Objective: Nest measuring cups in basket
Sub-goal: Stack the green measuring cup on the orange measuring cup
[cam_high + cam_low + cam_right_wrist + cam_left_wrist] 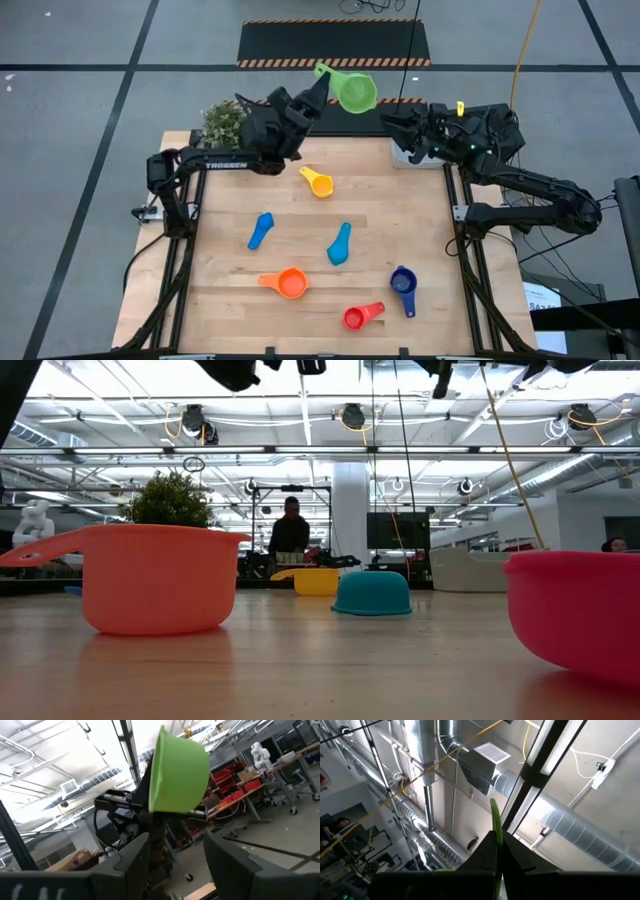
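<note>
The green measuring cup [355, 92] is held high in the air beyond the table's far edge by my left gripper [318, 92], which is shut on it. My right gripper [390, 118] is open and points at the cup from the right; in the right wrist view the green cup [177, 770] hangs just ahead of the spread fingers [175, 860]. Yellow [318, 182], light blue [260, 230], teal-blue [340, 243], orange [288, 283], red [362, 316] and dark blue [403, 287] cups lie on the table. The grey basket [402, 155] is mostly hidden under the right arm. My left gripper pinches the green cup's handle [494, 820] between its two fingers; the handle shows edge-on and sticks out past the fingertips. The fingers slant up from the table's left. The cup is lifted clear and tipped, its bowl [357, 93] toward the right gripper.
A potted plant [224, 120] stands at the table's far left corner behind the left arm. The six loose cups are scattered over the middle and near half of the table, except the yellow one, which lies nearer the far edge. In the low view the teal cup [372, 593] lies mouth down. A person [291, 530] stands in the room beyond.
</note>
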`<state>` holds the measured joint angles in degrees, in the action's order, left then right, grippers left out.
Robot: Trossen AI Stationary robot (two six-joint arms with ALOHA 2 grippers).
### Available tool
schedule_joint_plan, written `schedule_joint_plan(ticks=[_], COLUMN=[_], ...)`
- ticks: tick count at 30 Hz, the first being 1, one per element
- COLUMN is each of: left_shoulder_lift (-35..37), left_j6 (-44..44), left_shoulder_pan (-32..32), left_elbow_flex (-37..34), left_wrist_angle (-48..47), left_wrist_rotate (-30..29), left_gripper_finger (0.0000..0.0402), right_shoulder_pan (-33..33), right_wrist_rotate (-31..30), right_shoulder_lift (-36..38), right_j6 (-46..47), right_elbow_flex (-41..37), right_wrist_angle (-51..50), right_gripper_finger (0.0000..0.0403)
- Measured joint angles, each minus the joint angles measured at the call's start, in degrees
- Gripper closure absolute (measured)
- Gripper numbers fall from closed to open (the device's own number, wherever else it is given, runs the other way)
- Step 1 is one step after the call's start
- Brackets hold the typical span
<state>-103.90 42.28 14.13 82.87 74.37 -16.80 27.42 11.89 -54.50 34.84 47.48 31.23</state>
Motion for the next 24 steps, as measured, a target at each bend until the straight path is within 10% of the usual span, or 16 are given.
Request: schedule_joint_plan(ticks=[24], left_shoulder_lift=[0.0], left_j6=[-5.9], left_shoulder_pan=[-2.4], left_elbow_flex=[0.0], left_wrist_angle=[-3.8], left_wrist_rotate=[-0.8], left_gripper_finger=[0.0397], right_shoulder_pan=[0.0], right_wrist_rotate=[1.3], right_shoulder_lift=[-2.4], right_j6=[5.1], right_elbow_flex=[0.0], right_wrist_angle=[7.0], right_gripper_finger=[0.0222])
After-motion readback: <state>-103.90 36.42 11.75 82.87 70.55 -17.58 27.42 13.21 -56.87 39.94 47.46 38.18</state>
